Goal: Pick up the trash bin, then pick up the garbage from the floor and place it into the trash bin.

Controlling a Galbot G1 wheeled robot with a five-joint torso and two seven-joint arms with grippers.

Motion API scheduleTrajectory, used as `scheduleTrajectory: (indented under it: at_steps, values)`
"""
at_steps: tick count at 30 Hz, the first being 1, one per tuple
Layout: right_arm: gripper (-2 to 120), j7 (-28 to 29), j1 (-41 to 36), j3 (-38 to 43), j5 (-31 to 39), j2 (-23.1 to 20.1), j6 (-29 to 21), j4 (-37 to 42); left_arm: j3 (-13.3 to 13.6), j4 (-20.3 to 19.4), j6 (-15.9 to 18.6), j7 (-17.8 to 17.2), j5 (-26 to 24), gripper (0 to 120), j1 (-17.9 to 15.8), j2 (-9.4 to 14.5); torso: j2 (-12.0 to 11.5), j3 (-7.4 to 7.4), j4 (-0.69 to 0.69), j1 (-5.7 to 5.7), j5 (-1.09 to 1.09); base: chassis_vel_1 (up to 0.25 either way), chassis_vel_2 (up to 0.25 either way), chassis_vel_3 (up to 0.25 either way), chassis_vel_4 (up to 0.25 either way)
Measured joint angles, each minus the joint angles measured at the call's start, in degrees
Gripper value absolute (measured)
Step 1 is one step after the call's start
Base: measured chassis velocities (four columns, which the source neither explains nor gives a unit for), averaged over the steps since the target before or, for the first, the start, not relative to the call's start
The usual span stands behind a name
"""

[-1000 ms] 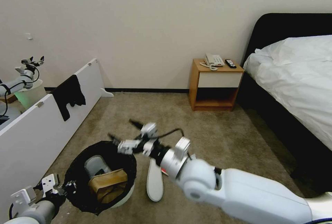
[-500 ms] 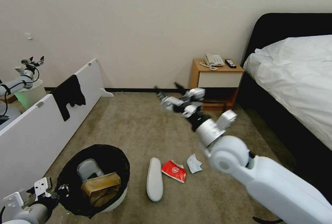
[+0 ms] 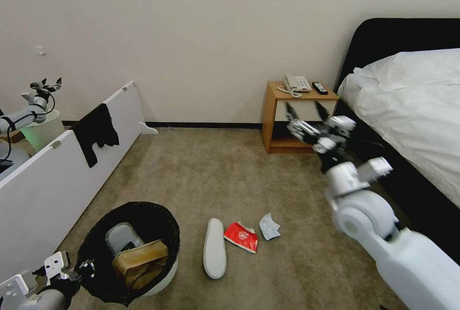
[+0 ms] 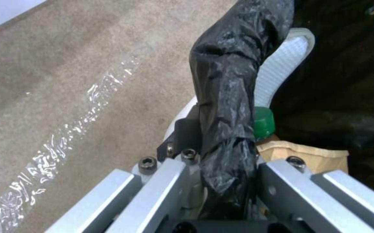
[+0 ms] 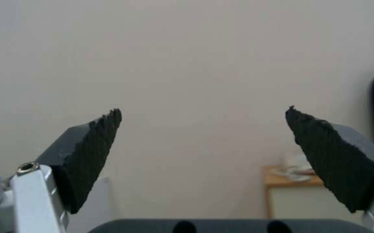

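The trash bin (image 3: 168,271), white with a black bag over its rim, sits low at the left. It holds a white slipper (image 3: 120,238) and a brown paper bag (image 3: 140,262). My left gripper (image 3: 85,268) is shut on the bin's near rim; in the left wrist view the left gripper (image 4: 225,152) pinches the black bag, beside a green bottle cap (image 4: 263,119). On the floor (image 3: 201,176) lie another white slipper (image 3: 214,247), a red packet (image 3: 241,236) and a pale-blue mask (image 3: 269,226). My right gripper (image 3: 304,111) (image 5: 202,136) hangs open and empty, raised before the nightstand.
A wooden nightstand (image 3: 275,123) with a phone stands at the wall. The bed (image 3: 412,109) fills the right side. A white panel (image 3: 62,176) with a black cloth (image 3: 96,130) runs along the left. Behind it stands a pale bin (image 3: 40,132) with a green glow.
My right arm has swung up and to the right, from over the bin to in front of the nightstand, uncovering the red packet and mask. The bin and left gripper shifted slightly.
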Motion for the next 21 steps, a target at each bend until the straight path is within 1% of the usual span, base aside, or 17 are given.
scheduleTrajectory:
  at_steps: [3,4,6,14,21]
  values:
    - [97,-0.6,-1.9,1.9,-1.5,0.4,0.3,0.2,0.0,0.0,0.0,0.0,0.2,1,0.0,-0.3,0.0,0.00,0.00,0.00,-0.01,0.000,0.000,0.000,0.000]
    - [97,-1.5,-4.7,4.7,-3.7,1.3,0.8,0.7,0.0,0.0,0.0,0.1,0.3,1,-0.1,-0.7,0.0,0.00,0.02,0.00,0.00,0.000,0.000,0.000,0.000]
    - [97,-2.4,-7.4,6.9,-5.2,2.3,1.3,1.2,0.1,0.1,0.0,0.2,0.7,1,-0.2,-1.0,0.0,0.00,0.02,0.00,-0.01,0.000,0.000,0.000,0.000]
    - [97,-3.3,-9.4,7.7,-8.3,3.6,2.5,0.5,0.3,0.1,0.0,0.3,1.0,1,-0.1,-1.3,0.0,0.00,0.03,0.00,-0.02,0.000,0.000,0.000,0.000]
    - [97,-3.3,-9.7,7.7,-9.3,3.9,2.6,0.1,0.3,0.1,0.0,0.3,1.0,1,-0.1,-1.3,0.0,0.00,0.02,0.00,-0.02,0.000,0.000,0.000,0.000]
